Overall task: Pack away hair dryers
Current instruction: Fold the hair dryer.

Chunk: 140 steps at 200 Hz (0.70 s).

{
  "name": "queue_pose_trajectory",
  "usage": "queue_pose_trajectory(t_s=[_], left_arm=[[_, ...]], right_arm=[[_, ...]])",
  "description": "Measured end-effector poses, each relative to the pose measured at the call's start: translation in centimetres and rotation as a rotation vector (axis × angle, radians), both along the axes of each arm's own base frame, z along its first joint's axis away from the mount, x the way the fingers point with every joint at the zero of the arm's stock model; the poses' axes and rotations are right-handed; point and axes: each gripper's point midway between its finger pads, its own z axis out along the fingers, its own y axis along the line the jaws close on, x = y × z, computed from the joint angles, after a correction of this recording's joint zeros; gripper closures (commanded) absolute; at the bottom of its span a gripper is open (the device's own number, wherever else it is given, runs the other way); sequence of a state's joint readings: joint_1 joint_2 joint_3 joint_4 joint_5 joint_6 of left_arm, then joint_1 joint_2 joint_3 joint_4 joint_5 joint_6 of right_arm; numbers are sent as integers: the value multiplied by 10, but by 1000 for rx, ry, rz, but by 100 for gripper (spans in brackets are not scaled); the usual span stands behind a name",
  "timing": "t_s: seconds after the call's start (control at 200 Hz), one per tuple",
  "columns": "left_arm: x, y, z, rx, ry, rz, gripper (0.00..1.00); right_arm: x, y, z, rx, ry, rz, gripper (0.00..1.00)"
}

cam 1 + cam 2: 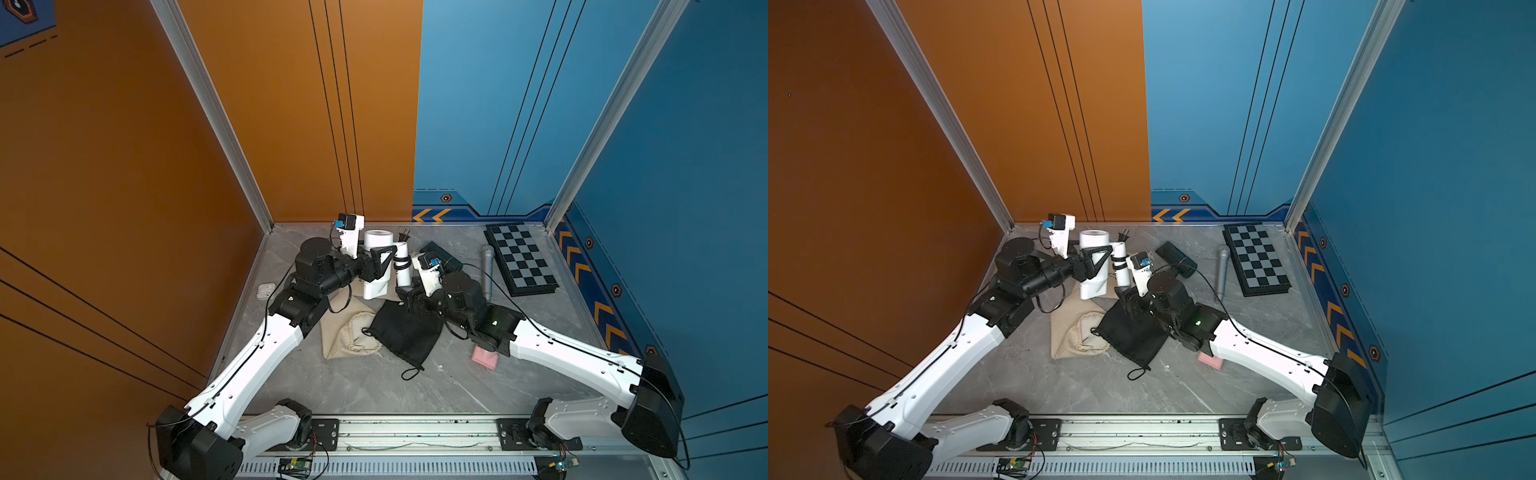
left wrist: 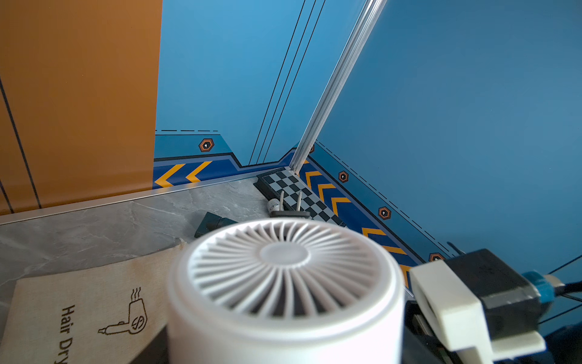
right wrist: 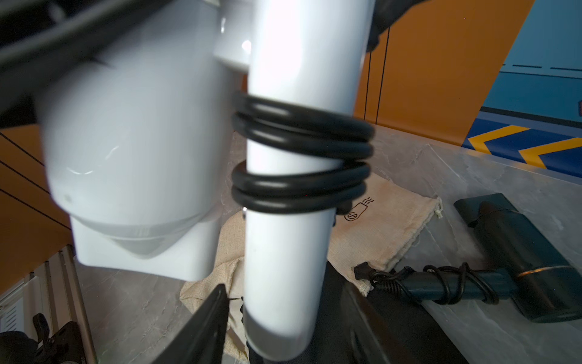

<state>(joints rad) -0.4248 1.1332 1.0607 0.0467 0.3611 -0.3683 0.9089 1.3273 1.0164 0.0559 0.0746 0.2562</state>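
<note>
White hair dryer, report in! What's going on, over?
Left gripper clamped on white hair dryer, at barrel. Right gripper open astride its handle. Black bag beneath, black hair dryer close by.

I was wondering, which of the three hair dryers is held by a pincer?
The white hair dryer: the left pincer grips its barrel. The black hair dryer lies on the table, and the pink one lies partly hidden under the right arm.

Count: 3 hair dryers: white hair dryer (image 1: 372,289), black hair dryer (image 1: 1173,253), pink hair dryer (image 1: 484,358), mostly hidden. 3 cloth bags: printed beige bag (image 3: 387,220), second beige bag (image 1: 351,338), black bag (image 1: 405,336). 1 microphone (image 1: 487,270), 1 chessboard (image 1: 521,259), 1 small white case (image 1: 266,289).
</note>
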Motion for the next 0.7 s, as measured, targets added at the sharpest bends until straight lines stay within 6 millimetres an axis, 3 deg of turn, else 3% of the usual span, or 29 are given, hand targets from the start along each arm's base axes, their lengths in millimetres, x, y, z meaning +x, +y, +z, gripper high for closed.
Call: queue_pose_trajectory(t_s=[0.28, 0.701], left_arm=[[0, 0, 1, -8, 4, 1, 73], [-5, -4, 19, -50, -50, -2, 76]], right_arm=[[10, 7, -8, 16, 17, -29, 65], [5, 9, 13, 99, -40, -192, 71]])
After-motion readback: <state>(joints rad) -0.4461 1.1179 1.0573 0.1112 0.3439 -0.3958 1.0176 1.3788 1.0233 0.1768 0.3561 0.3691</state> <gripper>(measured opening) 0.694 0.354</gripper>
